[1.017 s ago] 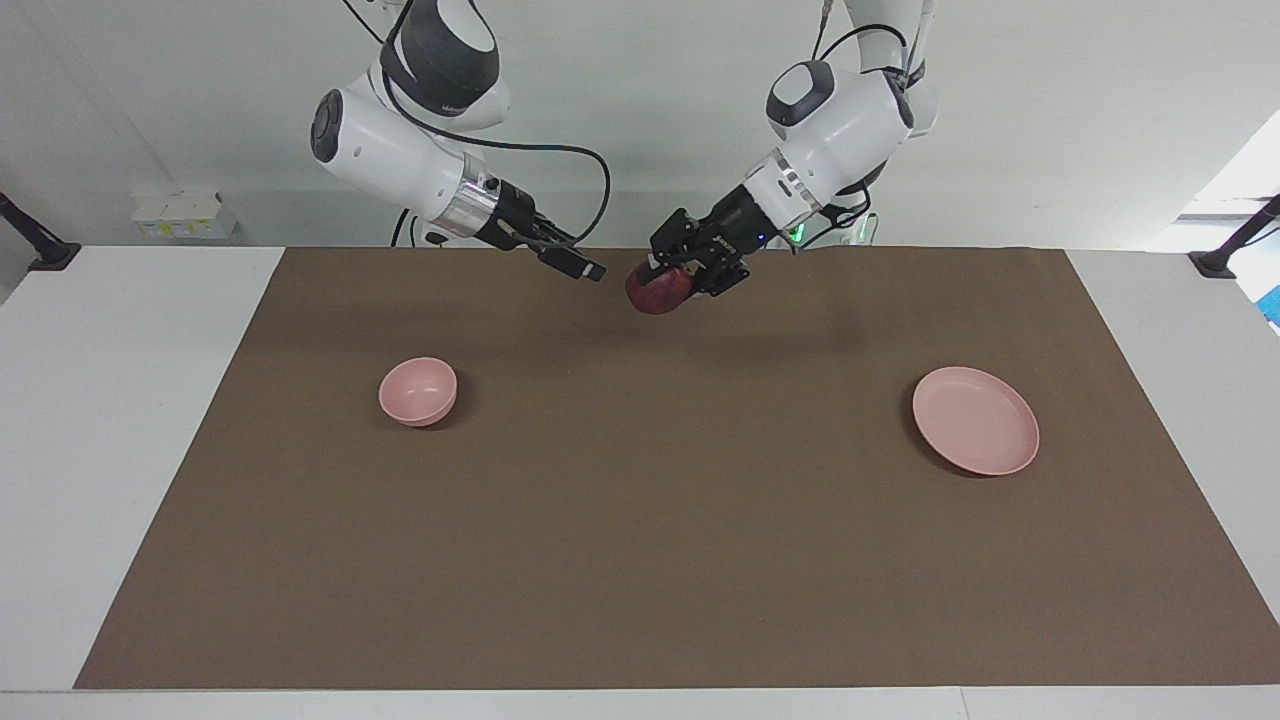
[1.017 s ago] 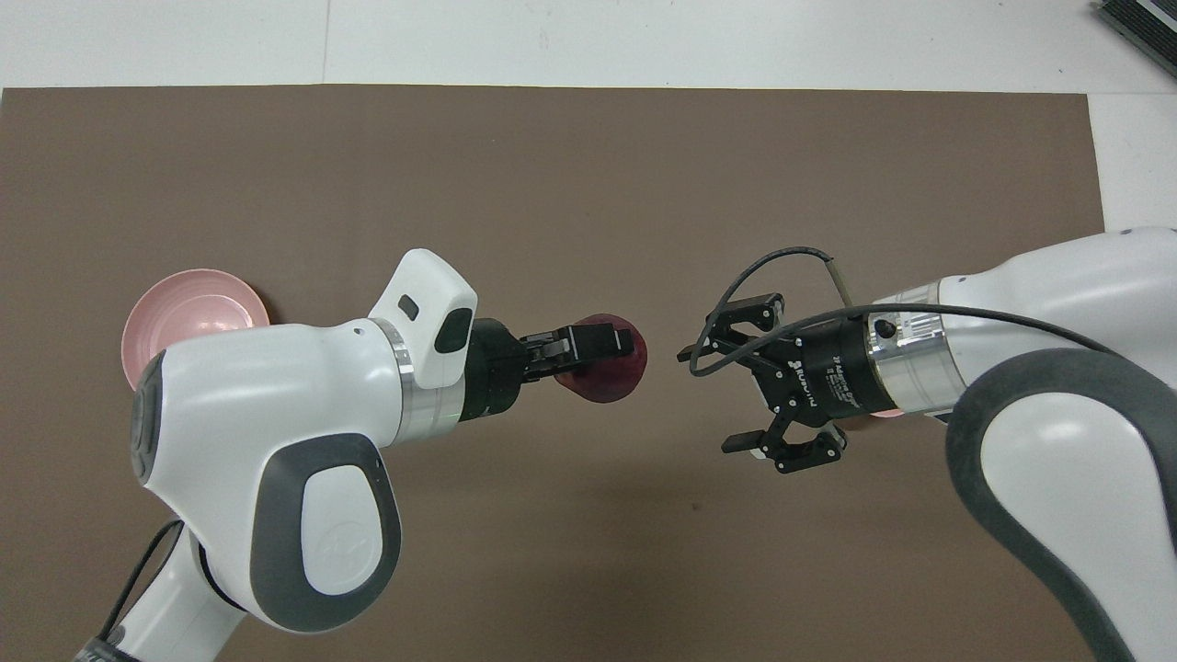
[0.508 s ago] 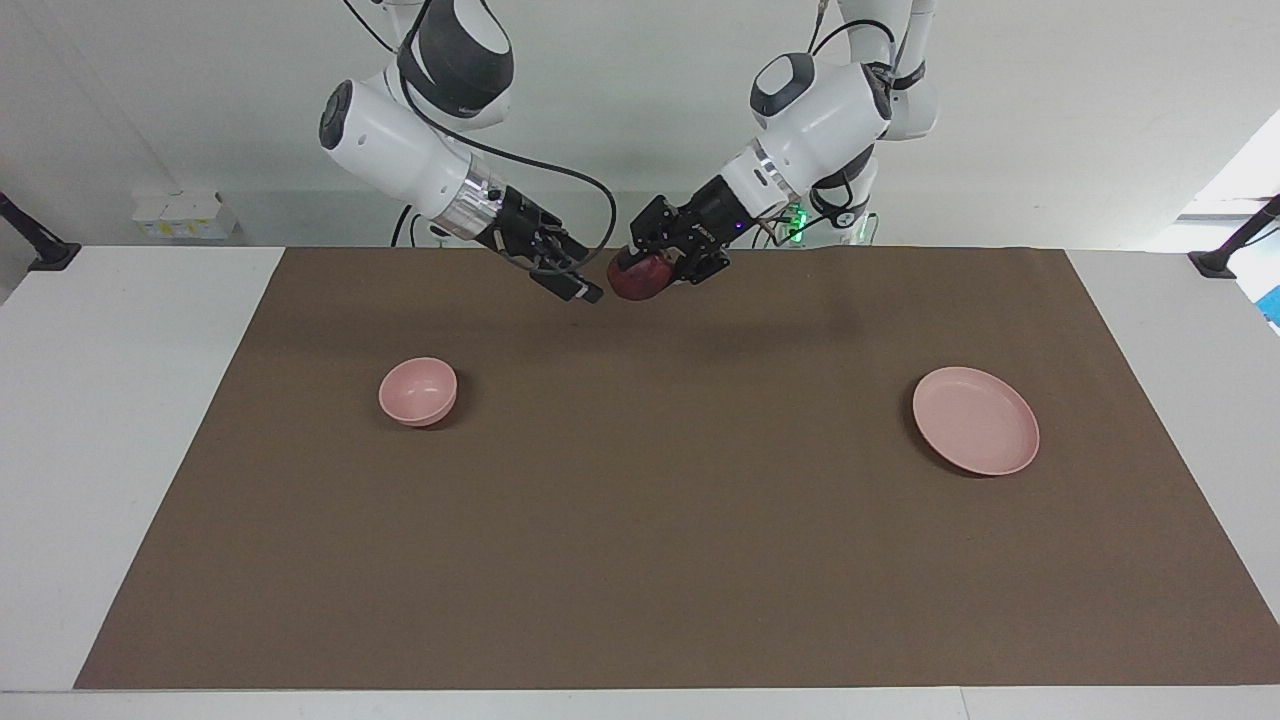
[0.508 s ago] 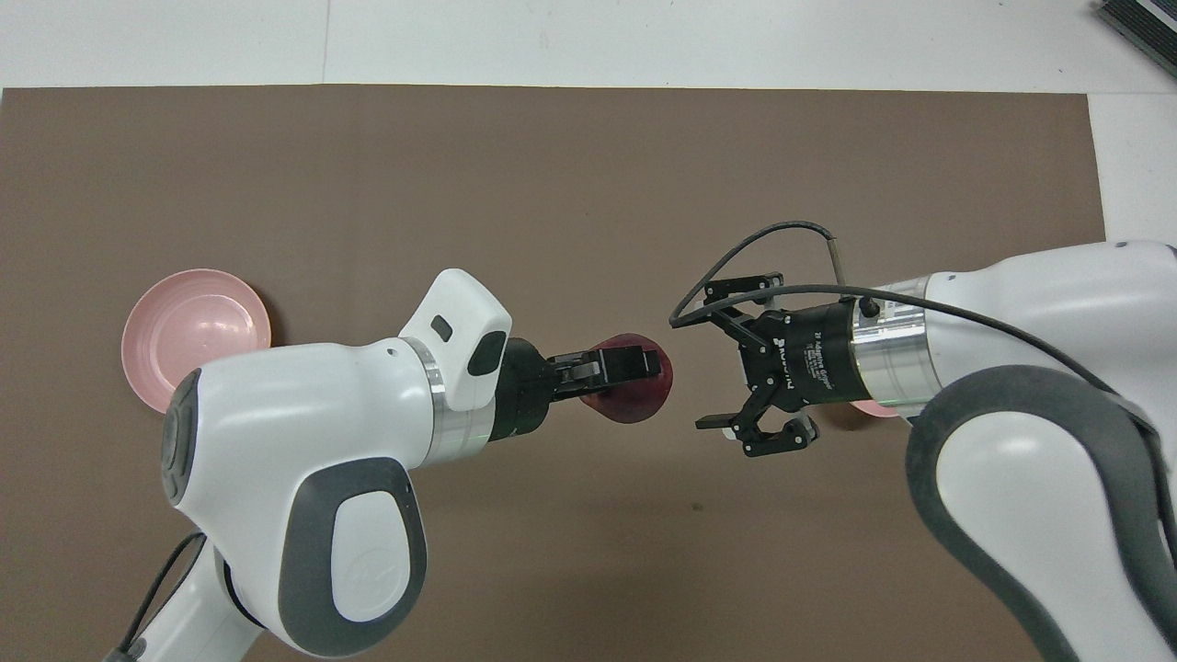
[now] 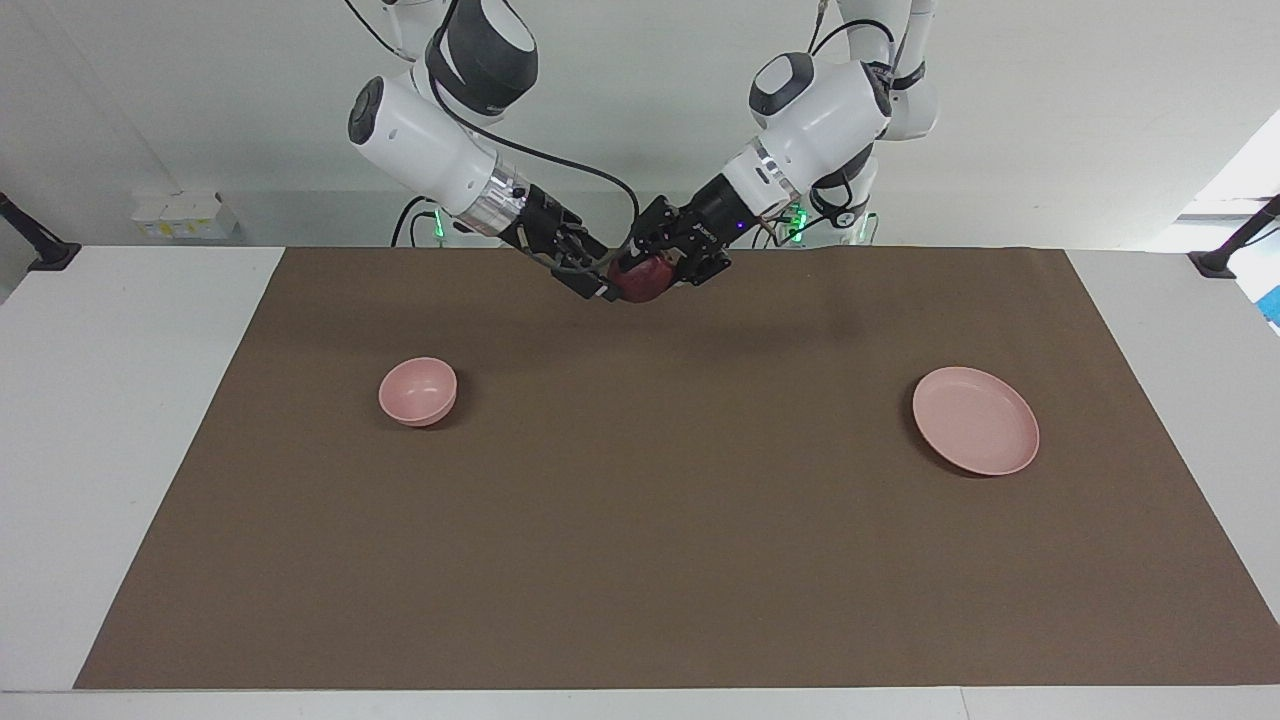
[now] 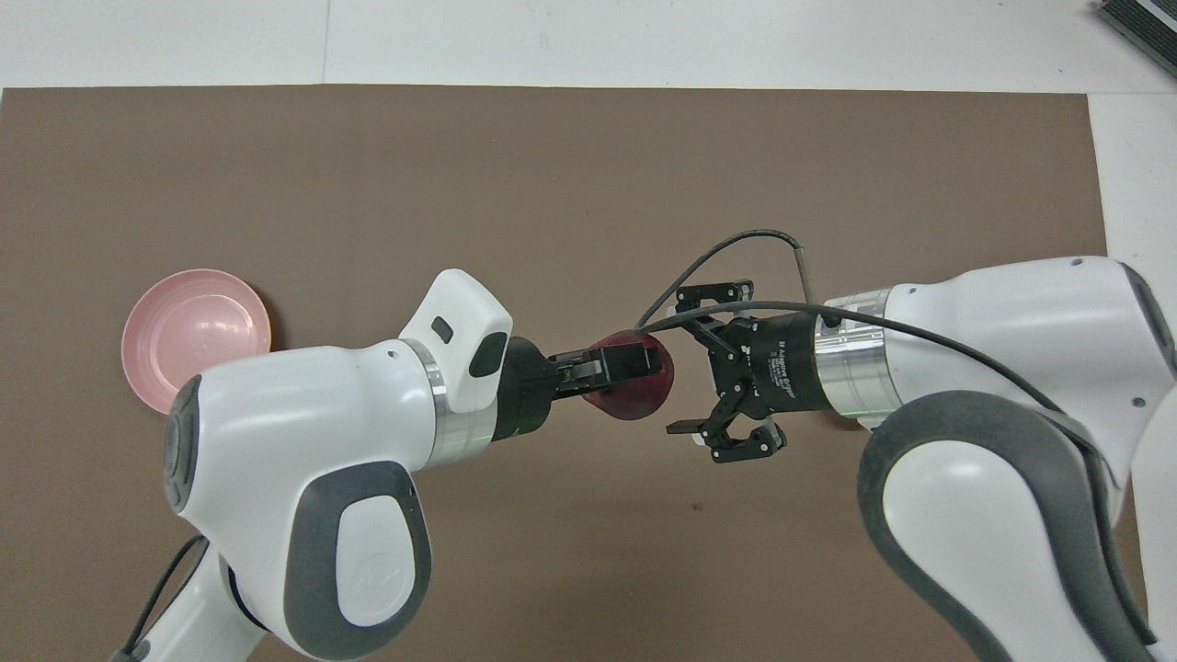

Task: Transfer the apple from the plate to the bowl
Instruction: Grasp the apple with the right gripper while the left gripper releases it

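Note:
The dark red apple (image 5: 640, 278) hangs in the air over the part of the brown mat nearest the robots, midway between the two arms. My left gripper (image 5: 652, 268) is shut on it; it also shows in the overhead view (image 6: 639, 368), with the apple (image 6: 634, 400) below its fingers. My right gripper (image 5: 597, 284) is open, with its tips at the apple's side (image 6: 679, 363). The pale-pink plate (image 5: 975, 420) (image 6: 188, 331) lies empty toward the left arm's end. The small pink bowl (image 5: 418, 390) stands empty toward the right arm's end; the right arm hides it in the overhead view.
A brown mat (image 5: 640, 520) covers most of the white table. Only the bowl and the plate stand on it.
My right gripper has moved toward the apple until its open fingers reach it. My left gripper has carried the apple slightly toward the right arm.

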Robot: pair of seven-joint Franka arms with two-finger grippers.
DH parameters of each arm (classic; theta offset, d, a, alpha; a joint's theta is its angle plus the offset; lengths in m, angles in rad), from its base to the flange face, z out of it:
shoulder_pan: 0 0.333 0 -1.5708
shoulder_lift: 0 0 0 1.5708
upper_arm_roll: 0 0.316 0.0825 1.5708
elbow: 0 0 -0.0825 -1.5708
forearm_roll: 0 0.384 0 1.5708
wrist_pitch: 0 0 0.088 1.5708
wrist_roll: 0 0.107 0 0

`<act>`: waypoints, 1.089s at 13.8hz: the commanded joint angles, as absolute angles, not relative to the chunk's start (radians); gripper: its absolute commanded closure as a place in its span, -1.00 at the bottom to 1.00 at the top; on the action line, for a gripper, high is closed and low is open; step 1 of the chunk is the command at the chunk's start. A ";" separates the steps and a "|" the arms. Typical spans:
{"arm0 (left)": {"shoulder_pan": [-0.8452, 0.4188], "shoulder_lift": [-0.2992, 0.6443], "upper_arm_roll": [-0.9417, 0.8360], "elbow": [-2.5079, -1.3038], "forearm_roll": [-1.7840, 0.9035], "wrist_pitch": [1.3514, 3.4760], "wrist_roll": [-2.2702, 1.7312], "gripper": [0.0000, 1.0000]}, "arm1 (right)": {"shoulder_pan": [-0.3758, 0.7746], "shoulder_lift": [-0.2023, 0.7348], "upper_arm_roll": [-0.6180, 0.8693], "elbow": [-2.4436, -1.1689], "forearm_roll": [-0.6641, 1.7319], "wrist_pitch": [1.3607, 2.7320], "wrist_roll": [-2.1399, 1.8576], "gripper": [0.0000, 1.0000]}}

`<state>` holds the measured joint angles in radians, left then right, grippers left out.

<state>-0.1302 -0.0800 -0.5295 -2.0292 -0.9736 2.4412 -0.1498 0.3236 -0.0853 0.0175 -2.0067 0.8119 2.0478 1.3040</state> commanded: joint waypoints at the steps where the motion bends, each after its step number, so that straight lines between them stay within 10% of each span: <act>1: -0.153 -0.107 -0.520 -2.046 -0.980 2.456 -0.167 1.00 | 0.373 -0.087 0.018 -2.023 0.828 2.114 1.365 -1.00; 2: -0.153 -0.107 -0.520 -2.046 -0.980 2.453 -0.172 1.00 | 0.377 -0.087 0.018 -2.023 0.827 2.118 1.367 -1.00; 4: -0.156 -0.107 -0.522 -2.046 -0.982 2.451 -0.173 1.00 | 0.370 -0.078 0.017 -2.014 0.824 2.108 1.351 0.85; 10: -0.160 -0.107 -0.520 -2.046 -0.982 2.447 -0.192 0.86 | 0.364 -0.078 0.017 -2.005 0.818 2.094 1.351 0.99; 12: -0.160 -0.107 -0.522 -2.046 -0.982 2.445 -0.204 -0.30 | 0.356 -0.086 0.012 -2.000 0.810 2.074 1.332 0.99; 14: -0.158 -0.107 -0.520 -2.046 -0.982 2.445 -0.202 -1.00 | 0.312 -0.089 0.011 -1.985 0.793 2.011 1.283 0.99; 15: -0.158 -0.106 -0.520 -2.045 -0.982 2.445 -0.202 -1.00 | 0.283 -0.090 0.011 -1.979 0.785 1.976 1.249 0.99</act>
